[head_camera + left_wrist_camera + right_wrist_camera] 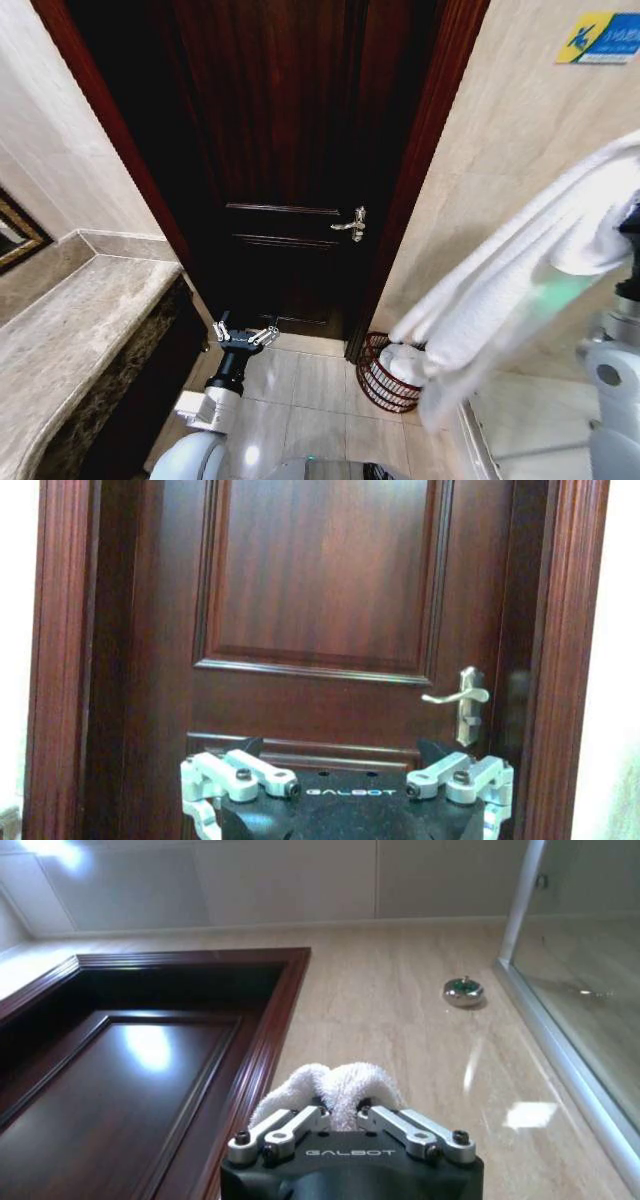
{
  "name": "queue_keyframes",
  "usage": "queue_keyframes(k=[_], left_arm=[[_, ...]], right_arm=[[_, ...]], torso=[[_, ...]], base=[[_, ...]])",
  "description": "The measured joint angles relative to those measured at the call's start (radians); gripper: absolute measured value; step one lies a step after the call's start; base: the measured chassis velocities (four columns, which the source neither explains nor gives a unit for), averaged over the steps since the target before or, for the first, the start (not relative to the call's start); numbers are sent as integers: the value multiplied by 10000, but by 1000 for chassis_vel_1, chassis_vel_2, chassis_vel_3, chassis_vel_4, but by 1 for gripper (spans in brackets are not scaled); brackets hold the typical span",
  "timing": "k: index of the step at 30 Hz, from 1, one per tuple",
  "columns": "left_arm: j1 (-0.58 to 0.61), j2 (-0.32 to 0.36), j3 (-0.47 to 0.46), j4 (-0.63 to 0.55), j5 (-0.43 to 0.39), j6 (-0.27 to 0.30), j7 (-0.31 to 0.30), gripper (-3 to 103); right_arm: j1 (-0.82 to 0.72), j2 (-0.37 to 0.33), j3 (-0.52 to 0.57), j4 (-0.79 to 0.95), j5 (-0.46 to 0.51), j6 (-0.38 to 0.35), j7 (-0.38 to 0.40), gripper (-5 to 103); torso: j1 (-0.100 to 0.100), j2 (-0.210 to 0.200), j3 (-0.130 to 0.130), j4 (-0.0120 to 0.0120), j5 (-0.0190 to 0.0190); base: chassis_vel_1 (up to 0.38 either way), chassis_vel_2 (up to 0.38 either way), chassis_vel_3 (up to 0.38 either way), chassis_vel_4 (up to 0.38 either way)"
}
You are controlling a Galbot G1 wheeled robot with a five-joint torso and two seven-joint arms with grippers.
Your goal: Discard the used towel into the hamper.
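A long white towel (500,290) hangs from my right gripper (335,1116), which is raised high at the right and shut on a bunched fold of the towel (335,1084). The cloth drapes down to the left, and its lower end hangs at the rim of the hamper (372,385). This small dark reddish wire basket stands on the floor by the door frame, with white cloth showing inside it. My left gripper (245,335) is held low near the floor in front of the door, open with nothing in it, and it faces the door in the left wrist view (340,751).
A dark wooden door (290,150) with a metal lever handle (352,224) is shut straight ahead. A marble counter (70,320) runs along the left. A glass shower partition (560,1027) stands at the right, and a round metal fitting (463,991) sits on the beige wall.
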Motion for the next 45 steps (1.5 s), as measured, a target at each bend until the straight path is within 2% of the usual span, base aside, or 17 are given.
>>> queue_keyframes(k=[6, 8, 16, 29, 32, 38, 42, 45], left_arm=[[0, 0, 0, 0, 0, 0, 0, 100], [0, 0, 0, 0, 0, 0, 0, 100], [0, -1, 0, 0, 0, 0, 0, 100], [-1, -2, 0, 0, 0, 0, 0, 100], [-1, -1, 0, 0, 0, 0, 0, 100], [1, 0, -1, 0, 0, 0, 0, 100], [1, -1, 0, 0, 0, 0, 0, 100], [1, 0, 0, 0, 0, 0, 0, 100]], right_arm=[[-53, 50, -44, -86, -21, 65, 63, 8], [-24, 60, -142, -99, -92, 104, 371, 8], [-113, 190, -123, -16, -302, -39, 652, 8], [-212, 263, -102, 44, -295, 66, 671, 8], [-46, 110, -87, -93, -251, 53, 683, 8], [740, -757, -49, -867, 171, 27, 657, 8], [945, -930, -242, -1369, 246, 85, 500, 8], [1019, -781, -530, -1858, 210, 330, 210, 8]], torso=[[116, 260, 143, 0, -1], [137, 303, 169, 1, 1], [144, 320, 178, -1, 0], [144, 287, 168, 2, 2], [143, 283, 165, 2, -1], [119, 283, 153, -1, -2], [119, 277, 153, -1, -1], [122, 273, 153, 0, 0]], base=[[0, 0, 0, 0], [0, 0, 0, 0], [0, 0, 0, 0], [-53, 59, 55, -56], [-14, 30, 17, -23], [12, -26, -18, 17], [8, -14, -7, 11], [0, 0, 0, 0]])
